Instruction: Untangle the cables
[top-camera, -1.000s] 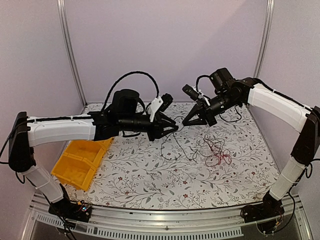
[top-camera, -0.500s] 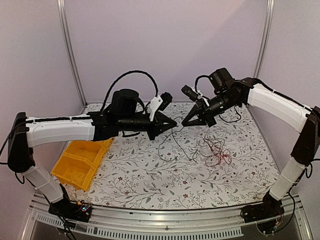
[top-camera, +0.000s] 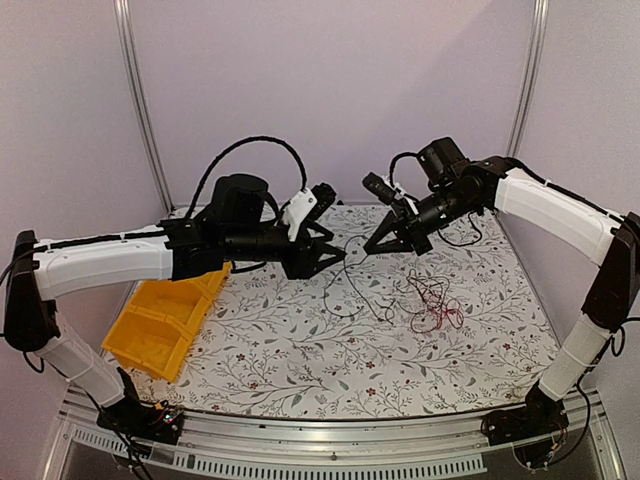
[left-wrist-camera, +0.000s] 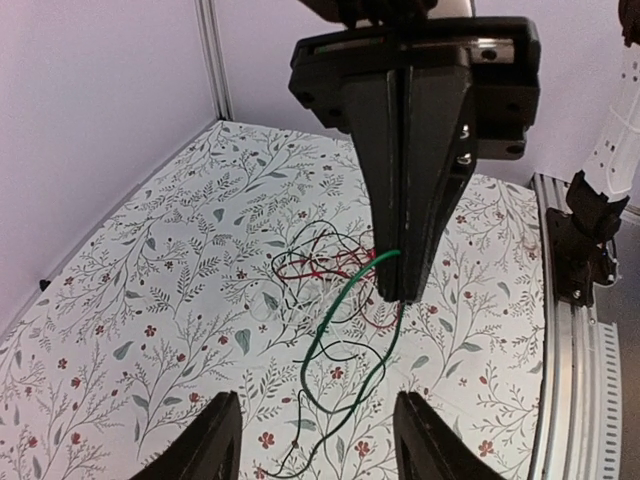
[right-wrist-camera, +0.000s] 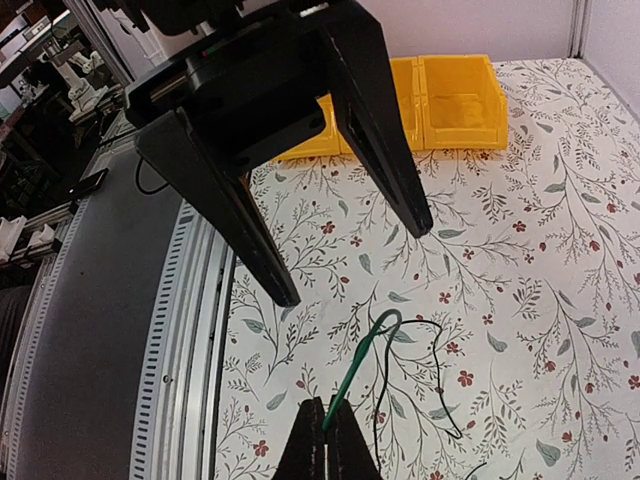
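Cables (top-camera: 432, 300) lie tangled right of centre on the tabletop (top-camera: 290, 350). My right gripper (left-wrist-camera: 400, 288) pinches one green strand (left-wrist-camera: 340, 310) partway along in mid-air. Left gripper (top-camera: 338, 254) gapes, holding nothing; I'd close it lower on that strand, then draw apart gently.

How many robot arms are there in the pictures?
2. The left arm reaches in from the left, past the yellow bin. The right arm reaches in from the right. Their tips nearly meet in the middle, near the cables. No other arm shows.

No legible text, labels, numbers anywhere
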